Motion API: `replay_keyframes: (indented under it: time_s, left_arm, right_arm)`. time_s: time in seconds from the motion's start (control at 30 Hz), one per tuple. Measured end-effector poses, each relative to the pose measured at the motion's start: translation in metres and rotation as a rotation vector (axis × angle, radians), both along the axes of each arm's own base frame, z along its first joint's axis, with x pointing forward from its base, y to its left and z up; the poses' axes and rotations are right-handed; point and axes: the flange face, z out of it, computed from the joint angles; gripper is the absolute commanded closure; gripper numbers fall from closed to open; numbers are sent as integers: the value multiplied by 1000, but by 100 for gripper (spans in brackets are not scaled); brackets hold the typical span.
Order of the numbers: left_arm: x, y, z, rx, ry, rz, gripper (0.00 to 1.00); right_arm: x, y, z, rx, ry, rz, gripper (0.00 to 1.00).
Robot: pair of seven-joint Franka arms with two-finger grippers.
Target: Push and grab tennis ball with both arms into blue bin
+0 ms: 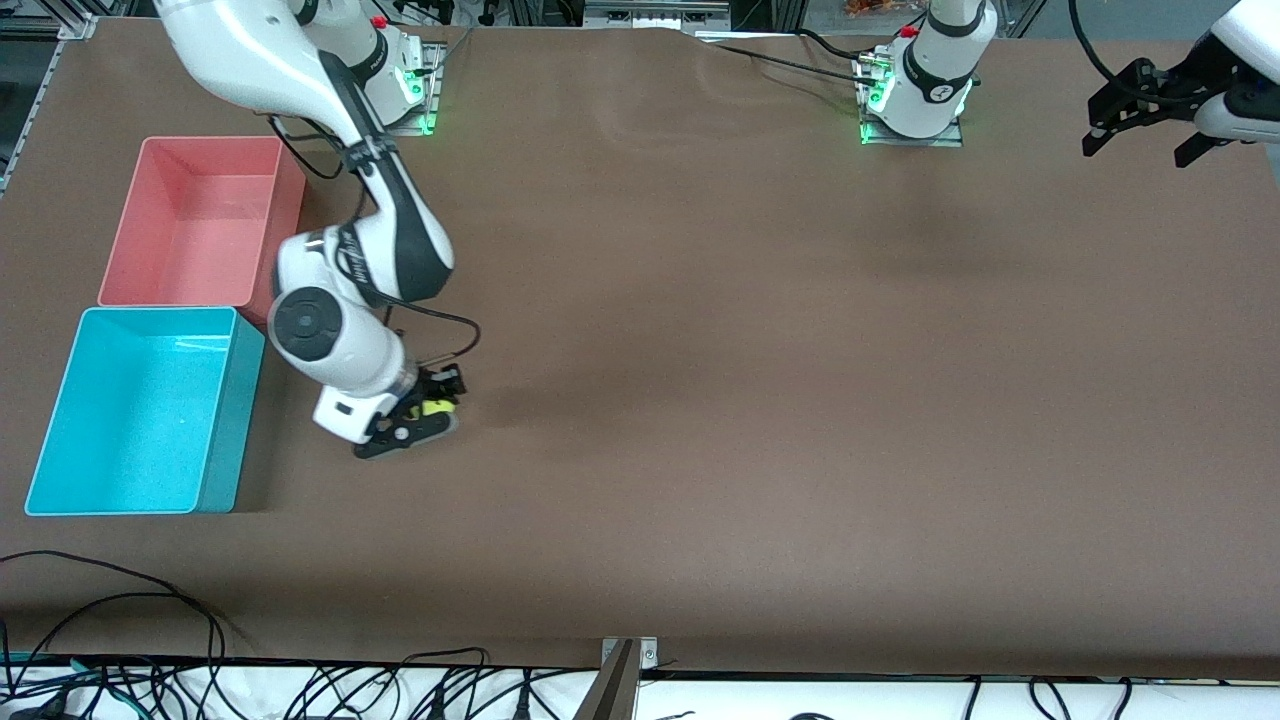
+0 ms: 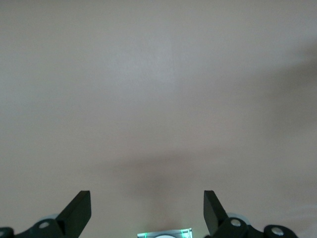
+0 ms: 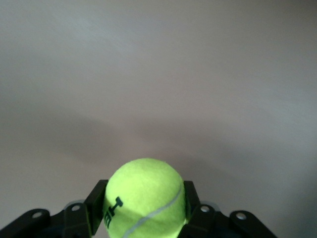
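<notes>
Front view and both wrist views. The right gripper (image 1: 425,410) was low over the brown tabletop (image 1: 760,380), just beside the blue bin (image 1: 140,412) on the side toward the left arm's end of the tabletop. Its fingers (image 3: 95,206) were clamped on the tennis ball (image 1: 436,407), one pressed against each side of the ball. In the right wrist view the tennis ball (image 3: 144,199) filled the gap between the two fingers, its black logo mark and pale seam turned toward the camera. The ball was held clear of the tabletop.

The blue bin stood at the right arm's end of the tabletop, its interior showing only its own floor. The pink bin (image 1: 200,222) stood touching or just beside it, farther from the front camera, likewise showing only its own floor. The ball was outside both bins, nearer to the blue one.

The left gripper (image 1: 1150,125) waited in the air over the left arm's end of the tabletop, well apart from the ball and the bins. Its fingers (image 2: 79,213) were spread wide with nothing between them, and the left wrist view showed only bare tabletop under them.

Cables (image 1: 120,640) lay along the tabletop edge nearest the front camera.
</notes>
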Motion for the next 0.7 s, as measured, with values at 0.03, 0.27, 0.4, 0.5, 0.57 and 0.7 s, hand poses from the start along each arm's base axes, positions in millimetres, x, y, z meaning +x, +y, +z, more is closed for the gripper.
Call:
replay_keyframes:
  time_s: [0.03, 0.27, 0.4, 0.5, 0.57, 0.7]
  left_arm:
    - [2, 0, 0, 0, 1, 0, 0]
    - [11, 2, -11, -3, 23, 2, 0]
    - [12, 3, -12, -3, 34, 5, 0]
    - [10, 5, -8, -4, 36, 8, 0]
    - [10, 7, -4, -4, 31, 10, 0]
    - [8, 13, 8, -6, 13, 22, 0]
  right_arm:
    - [0, -13, 5, -8, 17, 7, 70]
    - [-1, -116, 21, -50, 104, 54, 70]
    - [-4, -166, 20, -52, 132, 72, 70]
    - [-8, -201, 16, -44, 150, 75, 70]
    - [-9, -219, 14, -38, 157, 75, 70]
    - [-15, -255, 5, -29, 177, 64, 70]
